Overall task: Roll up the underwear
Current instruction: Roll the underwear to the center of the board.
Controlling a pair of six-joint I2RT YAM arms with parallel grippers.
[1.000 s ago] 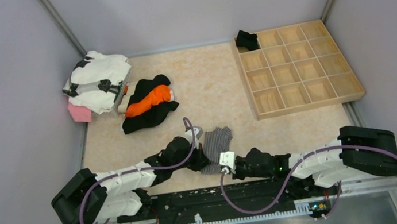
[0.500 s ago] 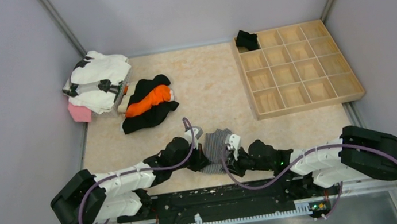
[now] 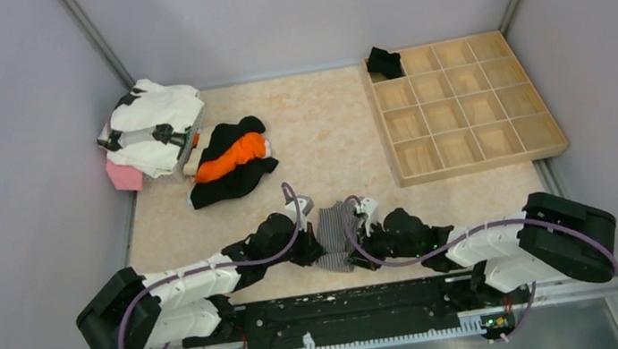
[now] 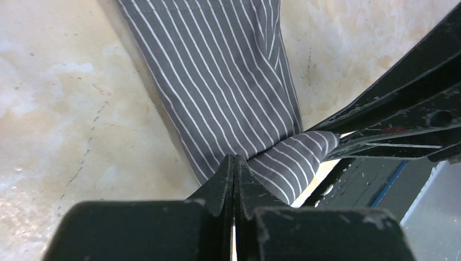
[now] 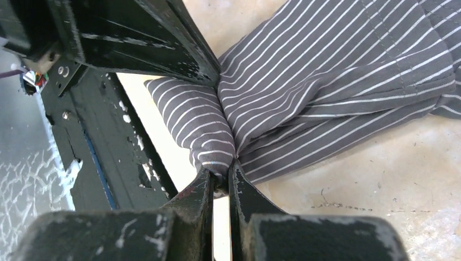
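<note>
The grey striped underwear (image 3: 331, 228) lies on the table just ahead of the arm bases, bunched into a narrow strip (image 4: 217, 70). My left gripper (image 4: 235, 159) is shut, its tips nipping a fold at the near left edge. My right gripper (image 5: 220, 175) is shut on the puffed near corner of the same underwear (image 5: 337, 70). In the top view the left gripper (image 3: 314, 244) and right gripper (image 3: 354, 242) face each other across the cloth. A black underwear (image 3: 382, 61) sits in the far-left cell of the wooden tray (image 3: 476, 157).
A white and black pile of garments (image 3: 150, 123) with a pink item (image 3: 123, 174) lies at the far left. Beside it is a black and orange garment (image 3: 233, 159). The black rail (image 3: 341, 307) runs along the near table edge, close under both grippers.
My right gripper has twisted almost in place, still holding the near corner of the striped underwear. The cloth is narrower and more bunched. The left gripper has barely moved.
</note>
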